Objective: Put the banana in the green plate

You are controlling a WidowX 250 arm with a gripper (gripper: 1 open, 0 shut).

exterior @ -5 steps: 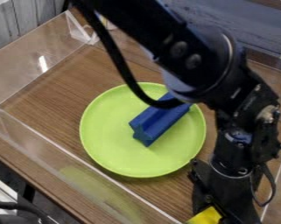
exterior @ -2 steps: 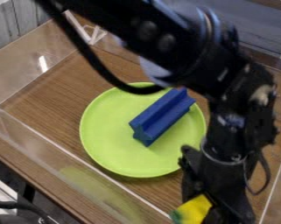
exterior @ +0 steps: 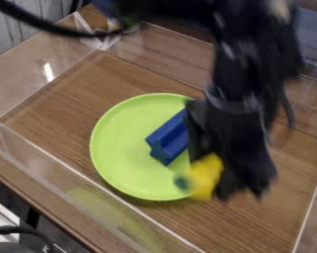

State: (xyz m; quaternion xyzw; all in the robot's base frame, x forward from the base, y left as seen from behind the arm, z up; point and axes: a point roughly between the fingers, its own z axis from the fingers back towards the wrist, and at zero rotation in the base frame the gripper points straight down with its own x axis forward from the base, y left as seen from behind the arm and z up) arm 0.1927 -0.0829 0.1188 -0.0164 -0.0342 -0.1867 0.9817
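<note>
Soft, even light falls across the wooden surface [exterior: 108, 79], with no hard shadows. The clear walls [exterior: 29, 64] catch pale glare streaks. The dark arm [exterior: 247, 89] and the yellow banana [exterior: 203, 176] are heavily smeared by motion blur, while the green plate [exterior: 121, 148] stays fairly sharp.

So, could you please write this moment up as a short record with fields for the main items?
surface: wooden table with clear walls around it
green plate: on the table, centre-left
blue block: lying on the plate, partly hidden by the arm
banana: held at the tool, blurred, over the plate's right rim
tool: shut on the banana, pointing down
task status: banana not yet set down in the plate
</note>
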